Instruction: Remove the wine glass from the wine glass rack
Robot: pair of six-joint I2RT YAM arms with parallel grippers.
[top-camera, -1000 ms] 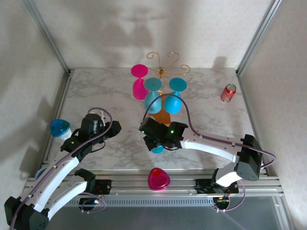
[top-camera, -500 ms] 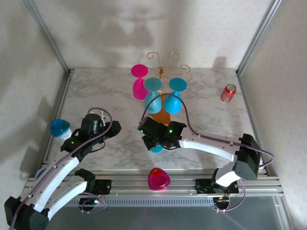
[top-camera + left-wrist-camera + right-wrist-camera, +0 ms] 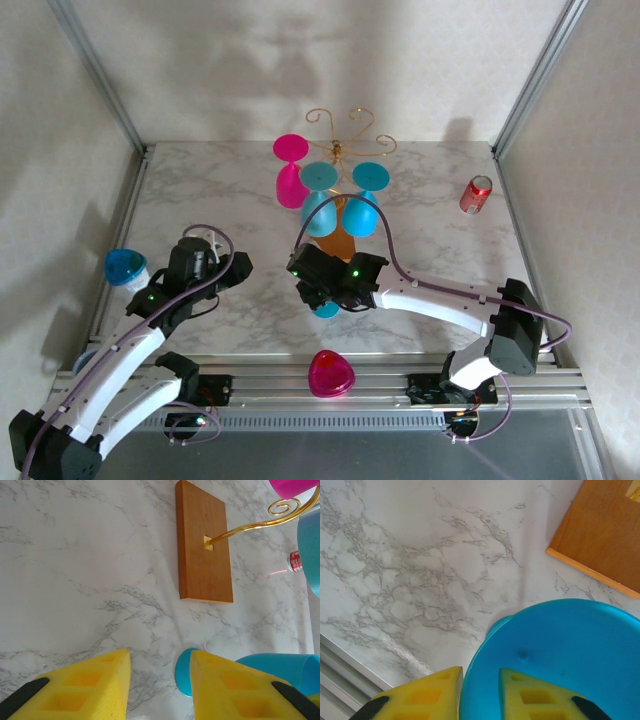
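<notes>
Right arm edged left; from above the right gripper (image 3: pixel 323 298) covers a blue glass (image 3: pixel 326 311) standing near the rack (image 3: pixel 338 246). Left wrist: left gripper (image 3: pixel 159 660) spread, empty. Right wrist: fingers (image 3: pixel 420 697) straddle the rim, grip unclear; widen fully, then lift straight to avoid tipping.

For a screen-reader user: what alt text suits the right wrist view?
The right gripper, with yellow fingers, straddles the rim of a blue wine glass against a white marble table. A corner of the orange-brown wooden base sits top right.
</notes>
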